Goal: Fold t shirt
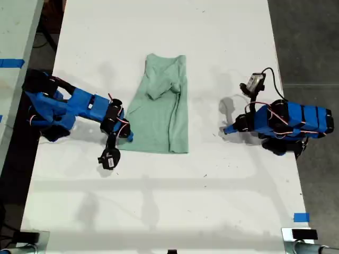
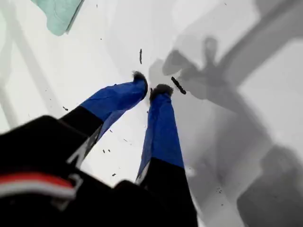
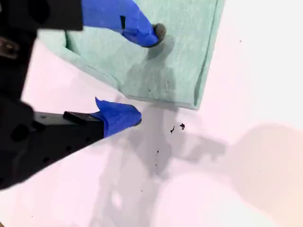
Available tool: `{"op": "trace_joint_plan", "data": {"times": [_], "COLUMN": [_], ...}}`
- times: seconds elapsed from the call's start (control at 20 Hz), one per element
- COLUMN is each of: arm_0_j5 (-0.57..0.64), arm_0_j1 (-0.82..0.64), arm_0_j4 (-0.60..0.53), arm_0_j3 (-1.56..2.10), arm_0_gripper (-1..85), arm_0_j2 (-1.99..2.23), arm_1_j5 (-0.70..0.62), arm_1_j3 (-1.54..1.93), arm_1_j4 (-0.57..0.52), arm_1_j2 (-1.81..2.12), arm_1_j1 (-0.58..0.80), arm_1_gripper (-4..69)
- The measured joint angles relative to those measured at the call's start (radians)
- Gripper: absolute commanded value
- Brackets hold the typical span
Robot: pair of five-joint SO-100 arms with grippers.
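On the white table [image 1: 159,201], one t shirt [image 1: 161,119]; my first gripper [image 2: 152,89] pinched empty, my second gripper [image 3: 147,75] wide.

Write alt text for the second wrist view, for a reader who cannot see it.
My second gripper is open at the edge of the pale mint-green t shirt, one blue finger over the cloth, the other over the white table beside it. The shirt's folded corner lies flat near a few dark specks.
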Motion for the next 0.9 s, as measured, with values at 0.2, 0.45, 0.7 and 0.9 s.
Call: {"op": "trace_joint_plan", "data": {"times": [0.2, 0.45, 0.7, 0.9], "arm_0_j5": [0.002, 0.002, 0.005, 0.008], "arm_0_j1": [-0.002, -0.043, -0.046, -0.037], "arm_0_j4": [-0.011, -0.083, -0.015, 0.072], "arm_0_j3": [0.0, 0.0, -0.104, -0.313], "arm_0_gripper": [-0.1, -0.2, -0.2, -0.2], "arm_0_j2": [-0.031, -0.08, -0.1, -0.071], "arm_1_j5": [-0.002, -0.002, -0.002, -0.002], "arm_1_j3": [0.0, 0.0, 0.0, 0.0], "arm_1_j4": [0.0, 0.0, 0.0, 0.0], "arm_1_j2": [0.0, 0.0, 0.0, 0.0], "arm_1_j1": [0.003, 0.003, 0.003, 0.003], "arm_1_gripper": [6.0, 6.0, 6.0, 6.0]}}
